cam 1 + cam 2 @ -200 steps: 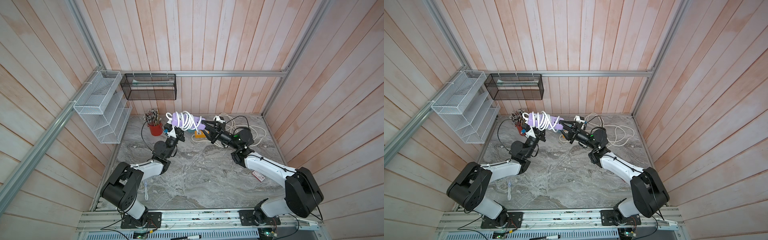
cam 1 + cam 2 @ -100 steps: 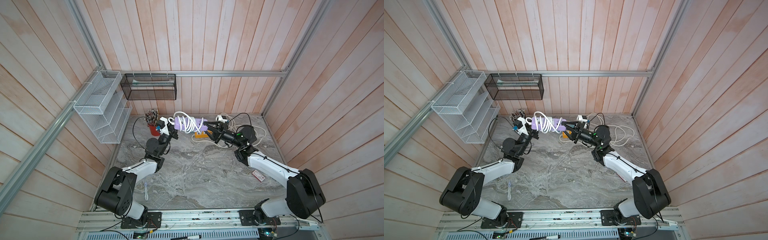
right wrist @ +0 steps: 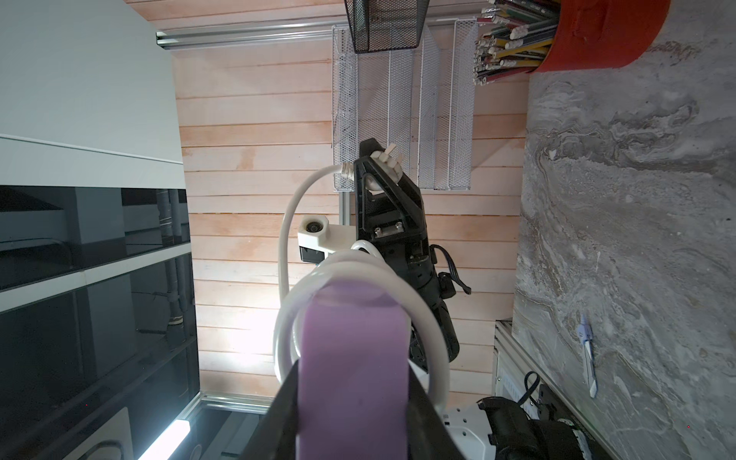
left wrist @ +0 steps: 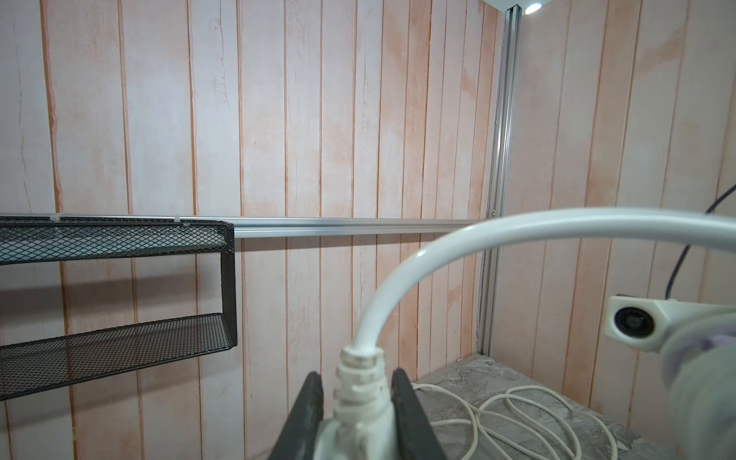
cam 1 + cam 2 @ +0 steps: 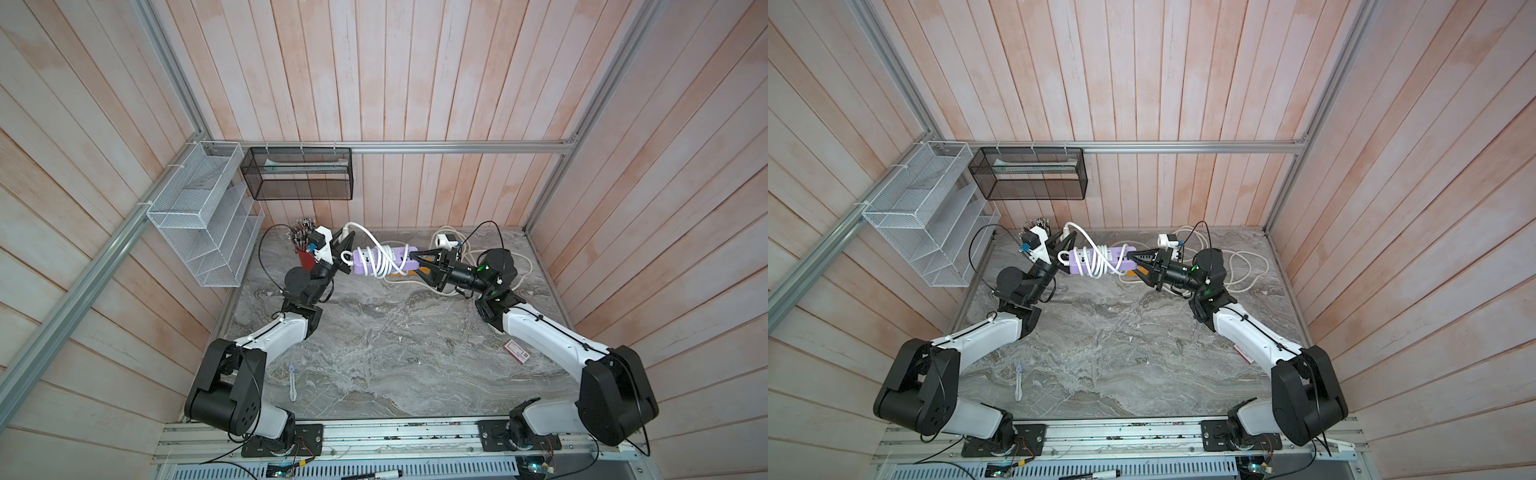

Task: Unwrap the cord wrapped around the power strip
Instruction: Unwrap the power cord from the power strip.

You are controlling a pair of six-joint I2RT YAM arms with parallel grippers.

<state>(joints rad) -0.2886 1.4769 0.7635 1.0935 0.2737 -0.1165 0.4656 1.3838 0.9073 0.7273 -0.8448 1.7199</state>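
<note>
holding the power strip: my right gripper (image 5: pixel 417 259) has both fingers pressed on the sides of one end of the purple power strip (image 3: pixel 352 358). the body sticks straight out beyond the fingertips.
left gripper (image 4: pixel 356 402): it is pinching the white plug (image 4: pixel 358 382), with one black finger on each side of it.
cord (image 4: pixel 517 227): it leaves the plug between the left fingers, rises in an arch and comes down onto the strip.
loops (image 5: pixel 384 264): several turns of the cord are around the middle of the strip, between my two grippers. i cannot count them exactly.
where the strip is: it spans from the right fingertips toward the left gripper, and its free end is just beside the left fingers. i cannot tell if it touches them.
table (image 5: pixel 395 340): it is below both grippers, and the strip appears lifted off it.
orange strip (image 5: pixel 405 273): it lies on the table under the right fingertips.
loose cable (image 5: pixel 519 266): this is another white cable, lying in curls on the table around the wrist side of the right gripper.
red cup (image 5: pixel 305 259): it is full of pencils and stands near the left gripper, on its wrist side.
black basket (image 4: pixel 119 286): it hangs on the wall ahead of the left fingertips.
</note>
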